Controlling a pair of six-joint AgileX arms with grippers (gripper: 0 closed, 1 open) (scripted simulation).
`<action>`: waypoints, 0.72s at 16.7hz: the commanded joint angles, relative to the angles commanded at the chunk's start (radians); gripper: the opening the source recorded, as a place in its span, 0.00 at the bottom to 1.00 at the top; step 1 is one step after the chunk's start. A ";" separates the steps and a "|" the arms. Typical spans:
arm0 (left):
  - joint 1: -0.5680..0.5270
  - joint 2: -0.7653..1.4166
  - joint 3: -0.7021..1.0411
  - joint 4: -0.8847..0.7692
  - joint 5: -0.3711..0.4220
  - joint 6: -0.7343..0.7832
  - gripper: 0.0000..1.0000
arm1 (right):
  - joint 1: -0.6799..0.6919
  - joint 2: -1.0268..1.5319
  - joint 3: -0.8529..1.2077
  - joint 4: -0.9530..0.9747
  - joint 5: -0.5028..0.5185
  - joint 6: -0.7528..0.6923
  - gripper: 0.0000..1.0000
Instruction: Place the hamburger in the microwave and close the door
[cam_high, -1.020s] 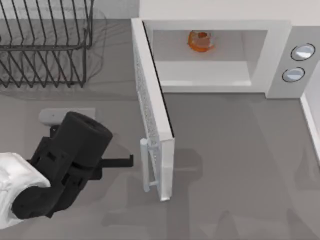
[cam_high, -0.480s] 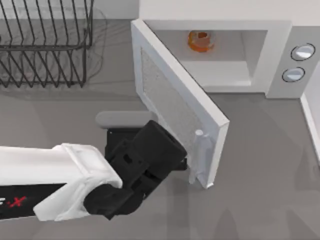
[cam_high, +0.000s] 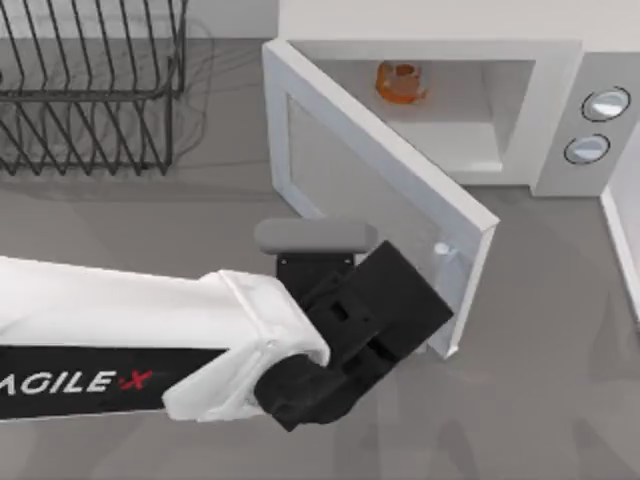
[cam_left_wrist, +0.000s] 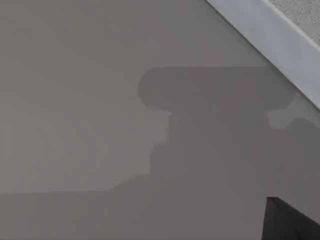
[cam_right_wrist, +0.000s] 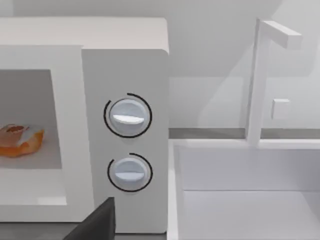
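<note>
The hamburger (cam_high: 400, 82) sits deep inside the microwave (cam_high: 560, 110), on the cavity floor; the right wrist view shows the hamburger (cam_right_wrist: 20, 140) beside the two knobs (cam_right_wrist: 127, 116). The door (cam_high: 370, 190) stands about half shut, slanting from its hinge at the back left toward the front right. A small bit of its handle (cam_high: 441, 249) shows. My left gripper (cam_high: 405, 300) is pressed against the door's outer face near its free edge, with my wrist over the fingers. The door's lower edge (cam_left_wrist: 270, 40) crosses the left wrist view. A dark part of my right gripper (cam_right_wrist: 97, 225) shows facing the microwave.
A black wire dish rack (cam_high: 90, 90) stands at the back left. A white basin (cam_high: 625, 240) lies right of the microwave, and in the right wrist view the basin (cam_right_wrist: 240, 200) has a white post (cam_right_wrist: 257, 80) behind it. Bare grey table lies in front.
The door has swung from pointing straight out to about half shut. My left arm has swept rightward across the table with it, staying against the door's outer face.
</note>
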 joint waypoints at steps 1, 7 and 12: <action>-0.021 0.038 0.058 -0.023 -0.011 -0.022 0.00 | 0.000 0.000 0.000 0.000 0.000 0.000 1.00; -0.091 0.165 0.217 -0.104 -0.042 -0.100 0.00 | 0.000 0.000 0.000 0.000 0.000 0.000 1.00; -0.089 0.175 0.231 -0.111 -0.043 -0.107 0.00 | 0.000 0.000 0.000 0.000 0.000 0.000 1.00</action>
